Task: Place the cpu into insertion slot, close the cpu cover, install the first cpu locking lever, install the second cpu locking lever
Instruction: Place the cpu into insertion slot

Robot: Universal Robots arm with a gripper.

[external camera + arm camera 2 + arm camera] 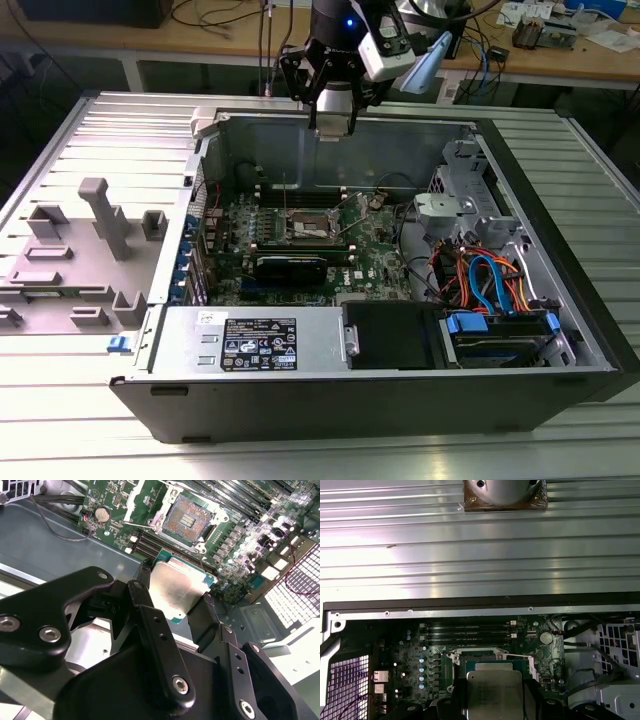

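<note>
Gripper (pixel 176 587): pressed onto the cpu (pixel 175 600), which is pinched at two opposite edges by the black fingers (pixel 204 617).
Cpu position: held between the fingers, raised above the green motherboard (pixel 112 500), apart from the insertion slot (pixel 192 515), whose dark centre is seen uncovered.
Cpu look: flat square, silver-grey metal top, thin green border.

The arm's pincer (pixel 176 584) points downward, its fingers (pixel 202 615) clamped on opposite edges of the cpu (pixel 172 594).
</note>
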